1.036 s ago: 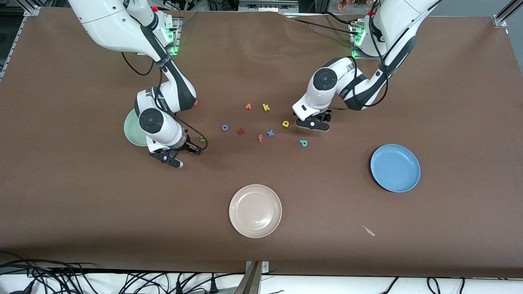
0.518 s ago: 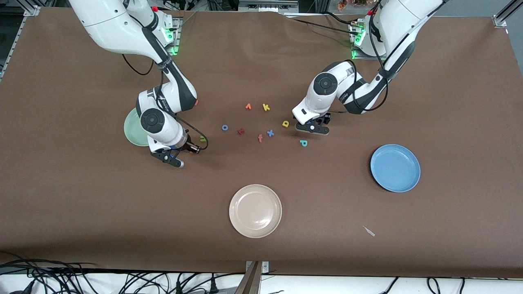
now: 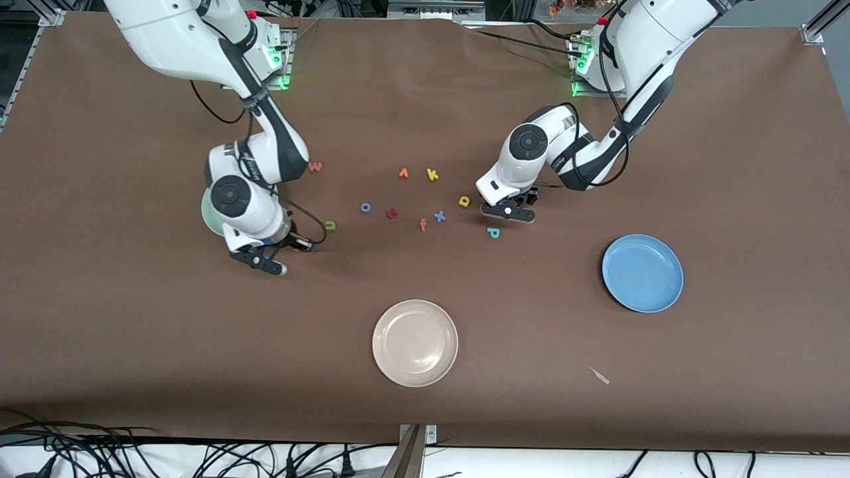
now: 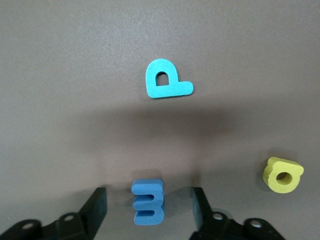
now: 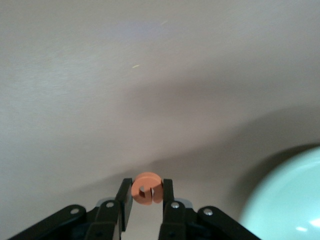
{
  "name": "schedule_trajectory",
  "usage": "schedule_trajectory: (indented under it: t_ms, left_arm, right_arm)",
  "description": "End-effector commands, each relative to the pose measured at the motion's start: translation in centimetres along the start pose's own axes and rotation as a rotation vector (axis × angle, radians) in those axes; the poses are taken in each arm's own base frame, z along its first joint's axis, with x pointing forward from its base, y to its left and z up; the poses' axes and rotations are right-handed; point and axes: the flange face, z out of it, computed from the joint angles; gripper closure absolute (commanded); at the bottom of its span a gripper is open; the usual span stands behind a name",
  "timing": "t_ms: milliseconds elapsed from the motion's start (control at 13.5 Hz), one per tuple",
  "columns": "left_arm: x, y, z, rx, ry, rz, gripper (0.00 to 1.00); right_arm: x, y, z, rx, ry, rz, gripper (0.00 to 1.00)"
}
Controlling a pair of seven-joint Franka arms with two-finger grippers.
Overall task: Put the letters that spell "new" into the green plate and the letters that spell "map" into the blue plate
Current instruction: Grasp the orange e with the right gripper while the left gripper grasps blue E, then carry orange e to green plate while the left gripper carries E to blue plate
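Observation:
My right gripper (image 3: 271,257) is shut on the orange "e" (image 5: 146,189) and holds it just above the table beside the green plate (image 5: 287,200). That arm's wrist hides most of the green plate (image 3: 206,218). The green "n" (image 3: 330,226) and the pink-red "w" (image 3: 315,166) lie on the table near that arm. My left gripper (image 4: 148,196) is open, down at the table. The blue "m" (image 4: 148,201) stands between its fingers, which do not touch it. The teal "p" (image 4: 166,80) and the yellow "a" (image 4: 282,174) lie close by. The blue plate (image 3: 642,272) sits toward the left arm's end.
A cream plate (image 3: 415,342) sits near the front camera. In mid-table lie a yellow "k" (image 3: 432,174), a small orange pointed letter (image 3: 403,173), a blue "o" (image 3: 365,207), a dark red letter (image 3: 392,213), an orange "f" (image 3: 423,224) and a blue "x" (image 3: 439,216).
My right gripper shut on the orange "e" and drew toward the green plate, uncovering the "w". My left gripper sank around the blue "m" while its jaws narrowed.

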Motion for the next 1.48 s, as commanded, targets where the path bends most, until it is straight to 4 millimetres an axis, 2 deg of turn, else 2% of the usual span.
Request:
schedule_trajectory:
  t_ms: [0, 148, 222, 296, 370, 444, 518, 592, 666, 814, 888, 962, 1110, 1184, 1258, 1332, 1406]
  left_arm:
    - [0.4, 0.3, 0.1, 0.023, 0.012, 0.008, 0.31]
    - [0.4, 0.3, 0.2, 0.024, 0.011, 0.008, 0.39]
    - [0.3, 0.3, 0.2, 0.025, 0.01, 0.008, 0.44]
    - [0.3, 0.3, 0.2, 0.026, 0.009, 0.008, 0.47]
    - [0.3, 0.3, 0.2, 0.026, 0.009, 0.008, 0.52]
    - [0.3, 0.3, 0.2, 0.026, 0.009, 0.008, 0.59]
    - [0.3, 0.2, 0.3, 0.026, 0.009, 0.007, 0.66]
    - [0.3, 0.2, 0.3, 0.026, 0.009, 0.007, 0.71]
    - [0.3, 0.2, 0.3, 0.026, 0.009, 0.007, 0.75]
    - [0.4, 0.2, 0.1, 0.026, 0.01, 0.01, 0.83]
    - [0.6, -0.2, 0.0, 0.025, 0.013, 0.005, 0.89]
    - [1.0, -0.5, -0.4, 0.026, 0.02, 0.0, 0.91]
    - [2.4, -1.9, -2.2, 0.077, -0.001, -0.016, 0.94]
    - [3.5, -2.5, -3.5, 0.108, -0.032, -0.013, 0.95]
    - [4.5, -3.0, -4.7, 0.111, -0.057, -0.01, 0.95]
    - [5.6, -3.8, -6.0, 0.091, -0.076, -0.005, 0.95]
    - [6.5, -5.5, -6.9, 0.087, -0.1, 0.016, 0.95]
  right_arm:
    - [-0.6, 5.4, -3.5, -0.043, -0.034, -0.041, 0.84]
    - [-4.2, 8.5, -2.5, -0.043, -0.043, -0.057, 0.84]
    - [-5.3, 10.9, -1.2, -0.037, -0.033, -0.05, 0.84]
    - [-6.5, 13.5, 0.8, -0.035, -0.028, -0.058, 0.84]
    - [-7.2, 14.8, 2.1, -0.028, -0.01, -0.072, 0.83]
    - [-6.8, 16.2, 2.8, -0.031, -0.008, -0.059, 0.69]
    - [-6.5, 16.7, 3.4, -0.036, -0.011, -0.065, 0.29]
    - [-6.2, 16.7, 3.1, -0.033, -0.01, -0.06, 0.0]
    - [-5.8, 16.4, 2.3, -0.025, 0.004, -0.064, 0.0]
    - [-4.3, 14.9, 0.1, -0.023, 0.004, -0.071, 0.0]
    - [-3.4, 13.2, -1.3, -0.023, -0.011, -0.063, 0.0]
    - [-2.7, 10.6, -2.9, -0.023, -0.019, -0.043, 0.0]
    - [-1.5, 5.0, -4.6, -0.042, -0.047, 0.09, 0.0]
    - [-1.4, 2.4, -4.6, -0.045, -0.051, 0.142, 0.0]
    - [-1.8, 0.8, -4.3, -0.038, -0.048, 0.175, 0.0]
    - [-3.0, -1.3, -3.7, -0.026, -0.05, 0.196, 0.01]
    - [-4.3, -3.7, -2.7, -0.003, -0.038, 0.293, 0.02]
